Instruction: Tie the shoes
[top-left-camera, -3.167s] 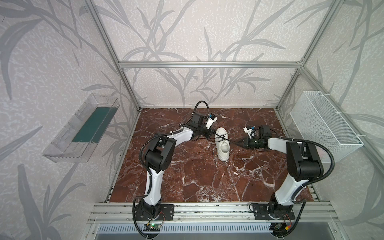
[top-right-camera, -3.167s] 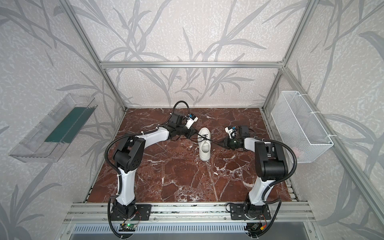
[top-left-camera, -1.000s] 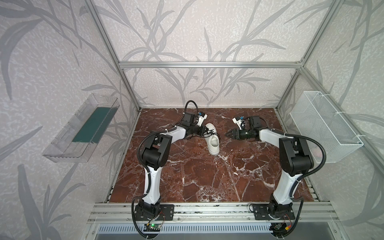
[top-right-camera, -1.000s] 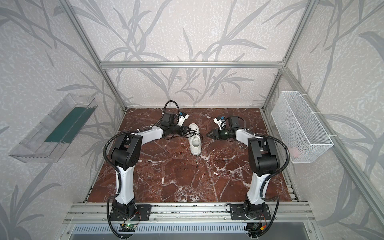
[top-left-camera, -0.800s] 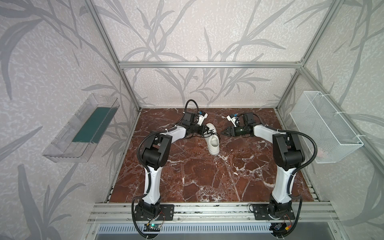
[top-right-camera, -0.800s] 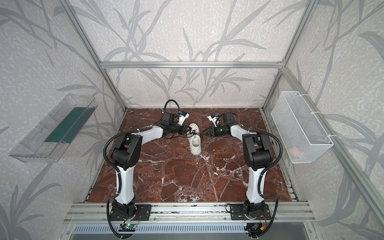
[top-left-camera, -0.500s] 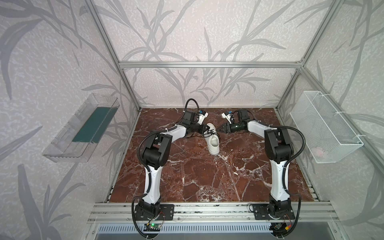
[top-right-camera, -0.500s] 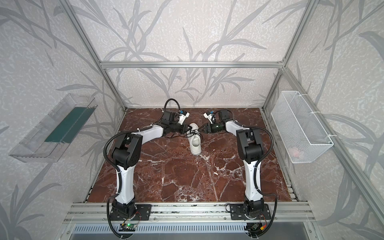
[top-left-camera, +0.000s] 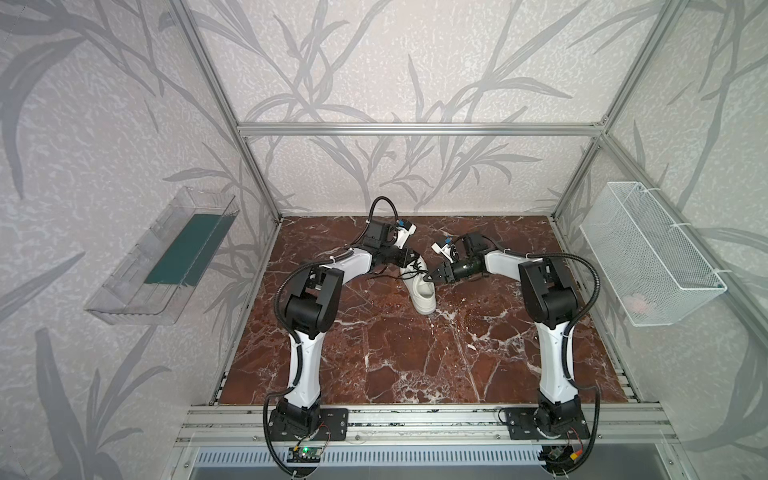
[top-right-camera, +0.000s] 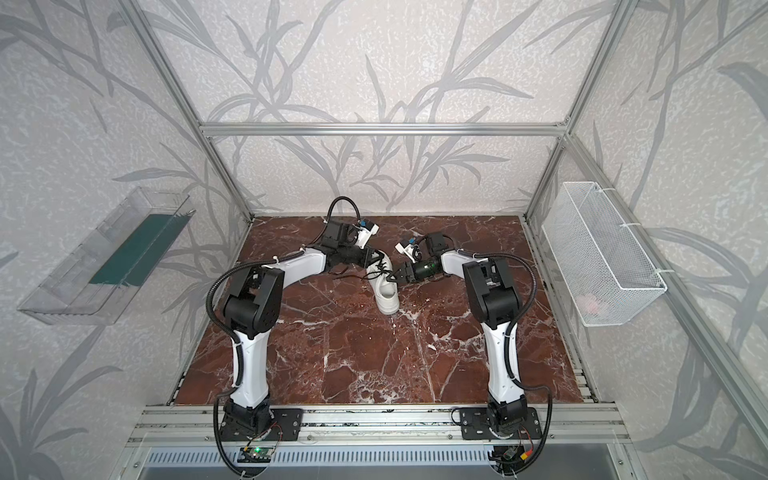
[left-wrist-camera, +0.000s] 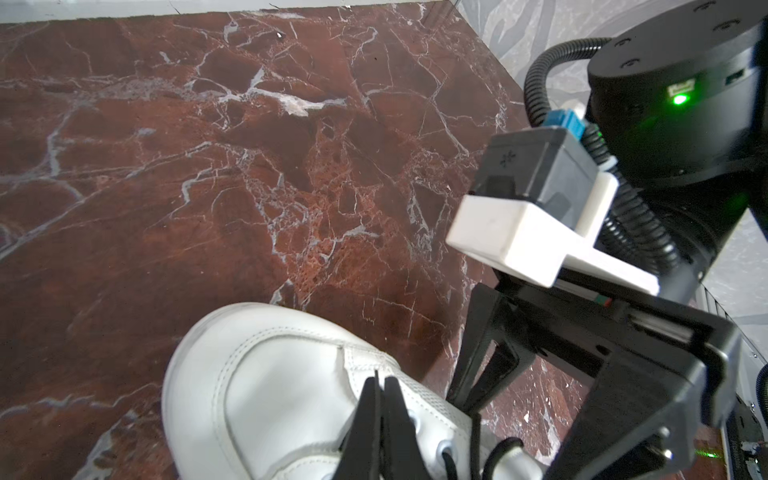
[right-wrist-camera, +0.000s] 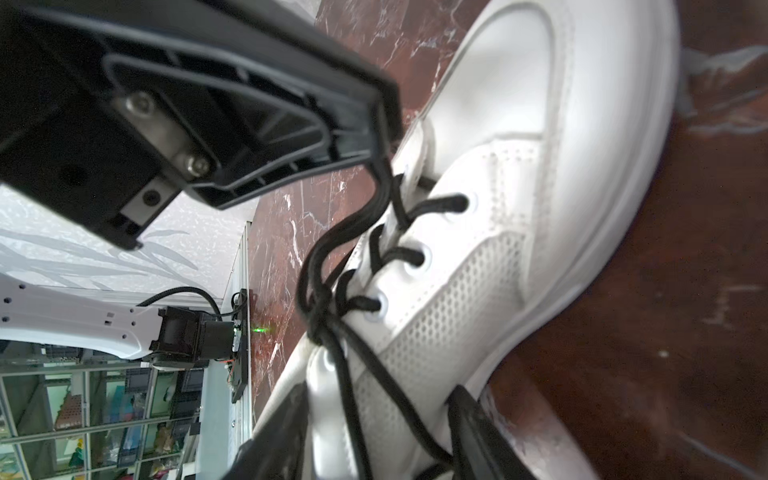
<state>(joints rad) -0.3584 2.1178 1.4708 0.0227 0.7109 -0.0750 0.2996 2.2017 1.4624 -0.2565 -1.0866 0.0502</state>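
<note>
A: Spot the white sneaker (top-left-camera: 422, 293) (top-right-camera: 384, 291) anywhere?

B: Yes. Sitting on its sole on the red-brown marble table (top-left-camera: 415, 365), far back and near the middle, right between the two claws.

A: Look at the left claw (top-left-camera: 411, 259) (left-wrist-camera: 380, 390). Wide or narrow?

B: Squeezed all the way shut. Pinching two strands of the black laces (right-wrist-camera: 332, 249) just above the sneaker.

A: Holding them up?

B: Yes, lifting them off the sneaker a little, up to the tip.

A: Now check the right claw (top-left-camera: 432, 277).

B: Spread partway, not pinching. Reaching in from the right side in both top views, with fingers (right-wrist-camera: 274, 453) apart, one on each side of the sneaker's upper part. Straddling the laces there, not squeezing them. Cannot tell about touching the sneaker's sides.

A: See any more lace?

B: Some, lying loose on the table just left of the sneaker in both top views.

A: Anything else around?

B: Can see a clear tray (top-left-camera: 137, 299) on the left wall and a white wire basket (top-left-camera: 648, 253) on the right wall, both well apart from the sneaker.
</note>
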